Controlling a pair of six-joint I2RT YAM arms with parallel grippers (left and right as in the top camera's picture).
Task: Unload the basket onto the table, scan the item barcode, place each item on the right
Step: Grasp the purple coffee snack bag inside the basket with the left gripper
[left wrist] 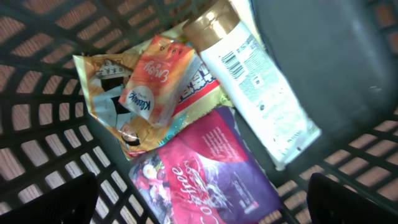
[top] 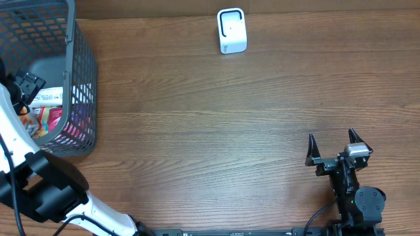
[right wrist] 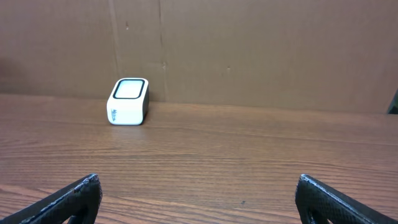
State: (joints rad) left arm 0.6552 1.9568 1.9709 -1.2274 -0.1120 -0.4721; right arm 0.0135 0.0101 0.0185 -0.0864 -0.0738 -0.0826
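- Left gripper [left wrist: 202,204]: lowered into the mouth of the wire basket [top: 84,72], jaws spread as wide as they go and holding nothing. Its fingertips show only at the two bottom corners of the wrist view.
- The basket stands at the far-left corner of the table [top: 197,131]. Its mesh walls close in on the left and lower right of the left wrist view.
- Items to scan lie in a loose pile on the basket floor:
  - white bottle [left wrist: 261,99] with a gold cap, flat and slanted, barcode facing up near the cap. A bare strip of basket floor runs along its right side.
  - orange pouch [left wrist: 152,87] resting on top of a yellow packet [left wrist: 99,93], just left of the bottle's cap.
  - purple packet [left wrist: 211,180] below them, just beside the bottle's lower half.
- Scanner [top: 231,31]: a white block with a dark-rimmed window, upright near the table's far edge at about mid-width, well apart from the basket.
- Right gripper [top: 331,139]: raised, by the near-right edge of the table, jaws fully spread and holding nothing.
- A broad stretch of wood lies between the right gripper and the scanner, and another between the basket's right wall and the scanner.
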